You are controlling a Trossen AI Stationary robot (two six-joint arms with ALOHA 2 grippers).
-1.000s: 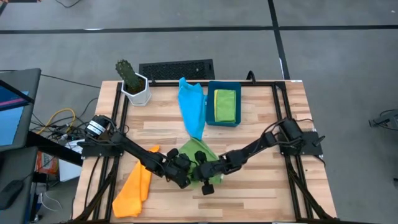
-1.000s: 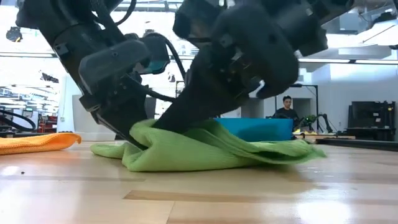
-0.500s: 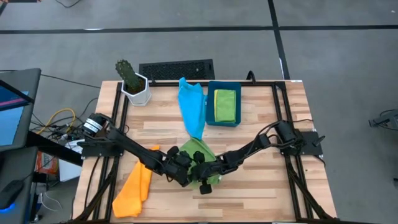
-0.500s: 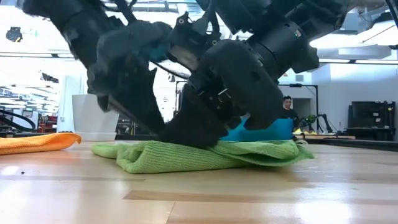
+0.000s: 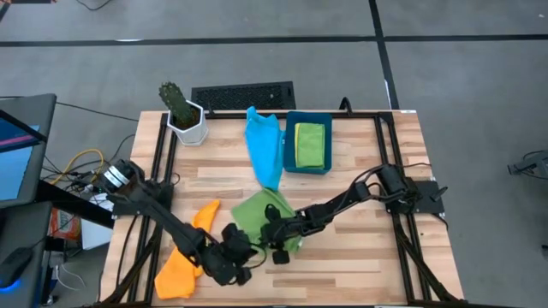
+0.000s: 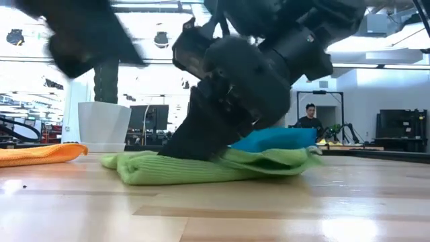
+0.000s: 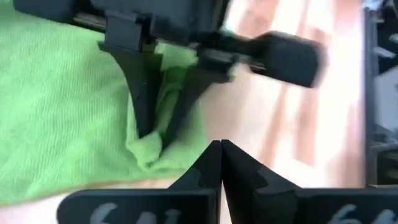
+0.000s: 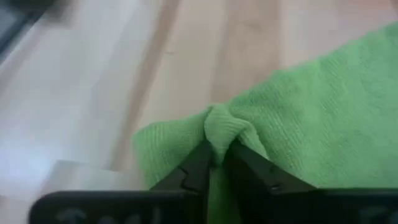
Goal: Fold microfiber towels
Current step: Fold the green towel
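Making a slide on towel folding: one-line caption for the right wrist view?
Right gripper pinches a fold of the green towel on the wooden table.

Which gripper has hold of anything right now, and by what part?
The right gripper pinches a bunched fold at the green towel's edge. The left gripper is shut, holding nothing, just off the towel.

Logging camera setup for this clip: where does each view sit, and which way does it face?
High: overhead, straight down on the table; both arms show.
Low: table height, level across; right gripper on the green towel.
Left wrist: past the shut left gripper at the green towel and the right gripper.
Right wrist: past the right gripper's fingers, pinching a towel fold.
All four views share the green towel.
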